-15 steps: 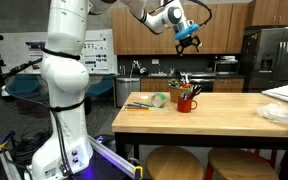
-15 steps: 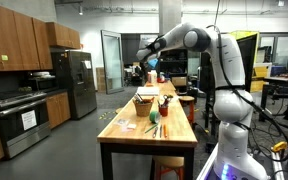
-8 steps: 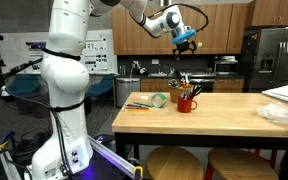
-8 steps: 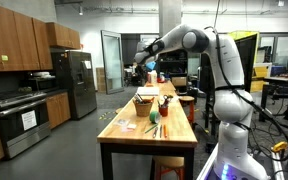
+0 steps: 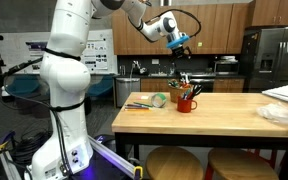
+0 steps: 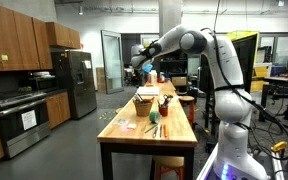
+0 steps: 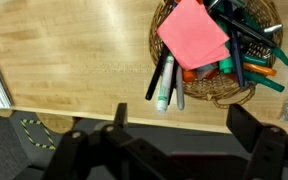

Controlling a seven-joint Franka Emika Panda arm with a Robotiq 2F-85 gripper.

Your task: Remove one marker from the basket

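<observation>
Basket [image 5: 187,102] is sitting on the table [image 5: 224,112], pens [image 5: 184,84] poking out; the gripper [image 5: 180,43] is hanging well above, fingers [image 7: 119,125] spread, empty.

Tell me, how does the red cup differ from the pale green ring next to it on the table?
The red cup stands upright and taller; the pale green ring stands lower, on its edge. The red cup has dark pens sticking out of its top; the pale green ring holds nothing I can make out. Both sit side by side on the wooden table.
</observation>
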